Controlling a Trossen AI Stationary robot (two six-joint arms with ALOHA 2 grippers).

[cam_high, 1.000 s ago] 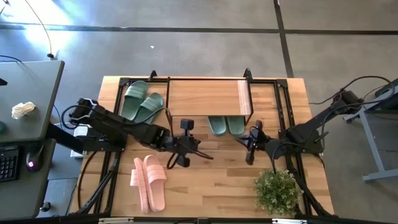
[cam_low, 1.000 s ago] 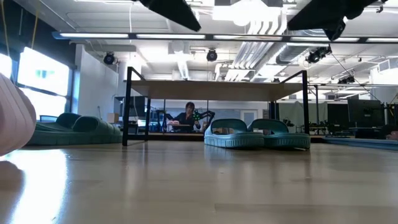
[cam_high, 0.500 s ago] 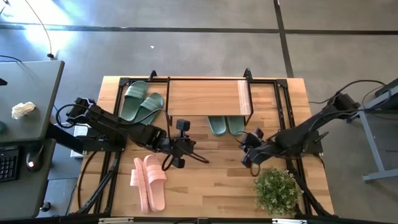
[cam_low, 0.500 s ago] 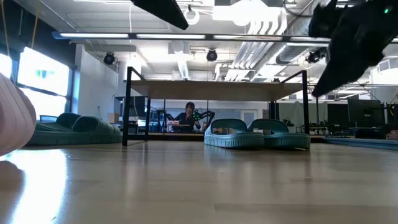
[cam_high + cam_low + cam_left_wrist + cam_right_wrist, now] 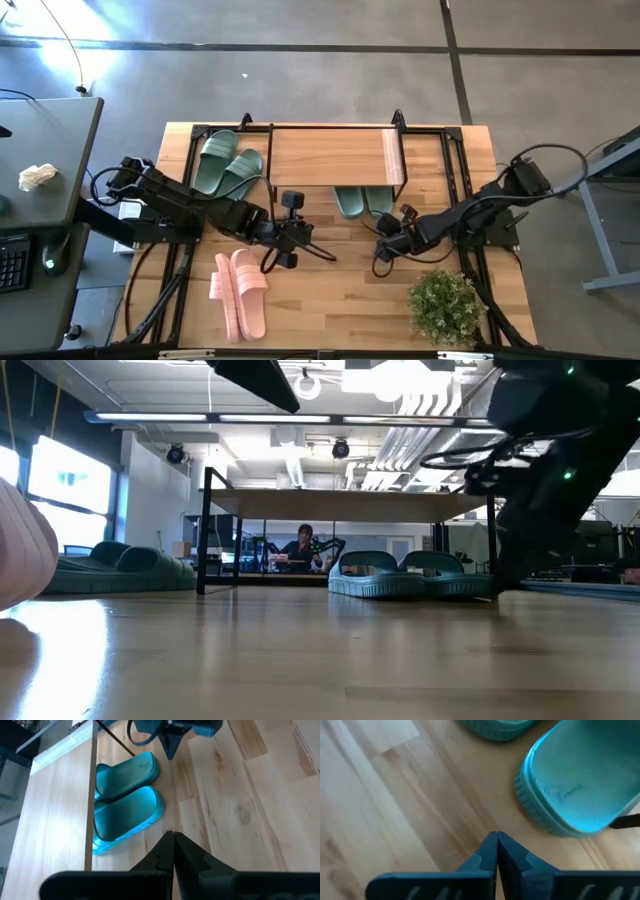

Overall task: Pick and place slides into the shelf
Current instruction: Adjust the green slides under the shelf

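Observation:
The shelf (image 5: 335,155) stands at the table's far middle. One sage-green pair of slides (image 5: 363,202) lies on the table under it, heels sticking out toward the near side; the pair also shows in the low view (image 5: 410,575) and the left wrist view (image 5: 127,795). A second green pair (image 5: 225,165) lies left of the shelf. The pink pair (image 5: 240,290) lies near left. My left gripper (image 5: 325,252) is shut and empty, above the table's middle. My right gripper (image 5: 380,258) is shut and empty, near the green pair's heels (image 5: 580,785).
A potted plant (image 5: 443,305) stands at the near right, close to my right arm. Bare tabletop (image 5: 330,310) lies between the pink pair and the plant. A person shows far off in the room behind the shelf (image 5: 303,548).
My right gripper has come down and now hangs low beside the green pair. My left gripper has drawn back slightly toward the table's left. No slide has moved.

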